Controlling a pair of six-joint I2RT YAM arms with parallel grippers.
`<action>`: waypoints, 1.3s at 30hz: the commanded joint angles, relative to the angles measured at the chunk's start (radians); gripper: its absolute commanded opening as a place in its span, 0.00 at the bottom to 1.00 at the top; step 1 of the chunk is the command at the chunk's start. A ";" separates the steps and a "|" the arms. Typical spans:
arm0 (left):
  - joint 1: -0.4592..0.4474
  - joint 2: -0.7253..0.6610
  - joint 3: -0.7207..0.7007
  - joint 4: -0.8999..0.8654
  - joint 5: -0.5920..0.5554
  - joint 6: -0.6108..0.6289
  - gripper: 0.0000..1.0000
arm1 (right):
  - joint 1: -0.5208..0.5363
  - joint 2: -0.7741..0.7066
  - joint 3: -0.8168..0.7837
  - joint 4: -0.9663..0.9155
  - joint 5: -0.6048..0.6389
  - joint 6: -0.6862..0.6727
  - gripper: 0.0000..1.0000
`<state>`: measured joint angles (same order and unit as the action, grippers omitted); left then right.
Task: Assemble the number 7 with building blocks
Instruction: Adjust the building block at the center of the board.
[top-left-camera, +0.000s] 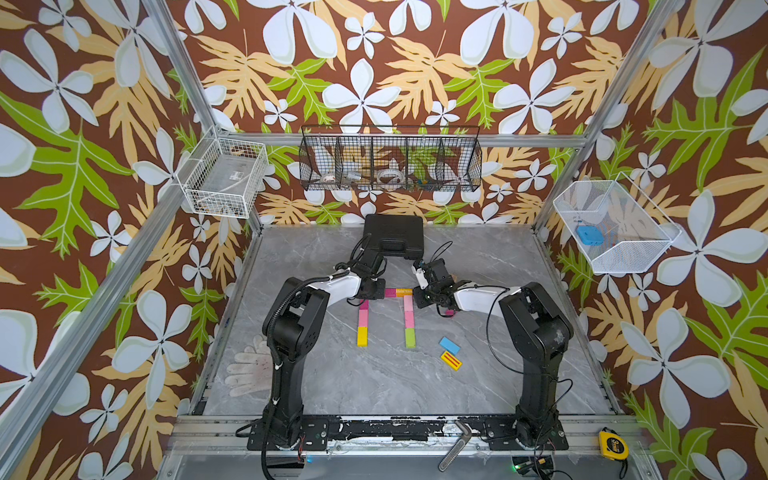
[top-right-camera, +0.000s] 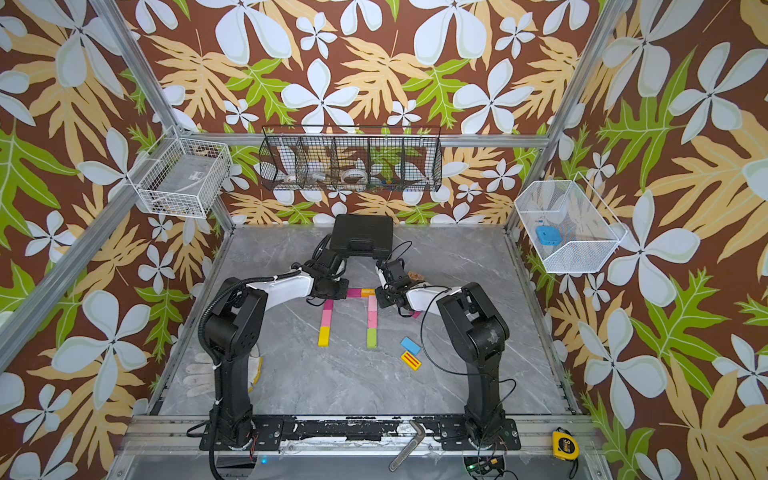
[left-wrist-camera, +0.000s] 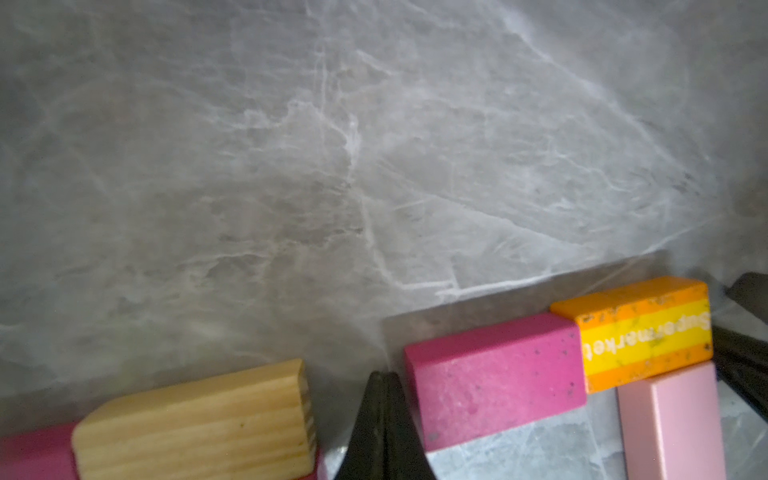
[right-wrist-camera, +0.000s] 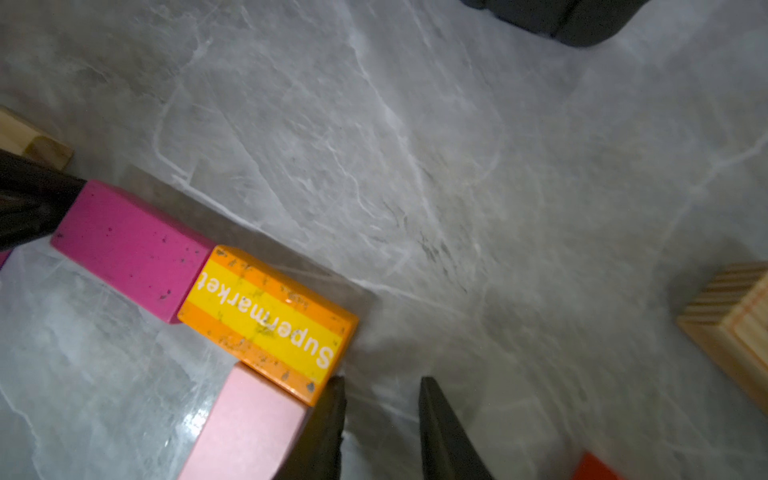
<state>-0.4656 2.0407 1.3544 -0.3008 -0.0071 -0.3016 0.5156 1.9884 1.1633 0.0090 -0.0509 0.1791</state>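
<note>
The building blocks lie flat mid-table. In both top views a magenta block (top-left-camera: 390, 292) and an orange-and-yellow "Supermarket" block (top-left-camera: 404, 292) form a top row. A pink-and-green column (top-left-camera: 409, 322) runs down from its right end. A magenta, pink and yellow column (top-left-camera: 363, 320) lies to the left. My left gripper (left-wrist-camera: 384, 376) is shut and empty, its tip between a plain wood block (left-wrist-camera: 195, 424) and the magenta block (left-wrist-camera: 494, 378). My right gripper (right-wrist-camera: 380, 380) is narrowly open and empty. One of its fingers (right-wrist-camera: 328, 415) touches the orange block's (right-wrist-camera: 266, 320) corner beside a pink block (right-wrist-camera: 245, 424).
A blue block (top-left-camera: 449, 344) and a yellow red-striped block (top-left-camera: 451, 360) lie loose at the right front. A black case (top-left-camera: 392, 239) stands at the back, a glove (top-left-camera: 249, 368) lies at the left front. Another wood block (right-wrist-camera: 731, 328) lies near the right gripper.
</note>
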 joint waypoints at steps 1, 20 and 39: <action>0.002 0.006 0.008 -0.005 0.013 0.014 0.00 | 0.002 -0.003 -0.005 -0.029 -0.009 0.000 0.31; 0.002 0.005 0.003 0.002 0.021 0.008 0.00 | 0.006 -0.009 -0.012 -0.017 -0.028 -0.006 0.31; 0.004 -0.010 -0.010 0.003 0.010 0.006 0.00 | 0.006 -0.011 -0.020 -0.024 0.005 0.003 0.31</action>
<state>-0.4652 2.0407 1.3495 -0.2859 0.0082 -0.2916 0.5217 1.9820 1.1481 0.0250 -0.0513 0.1761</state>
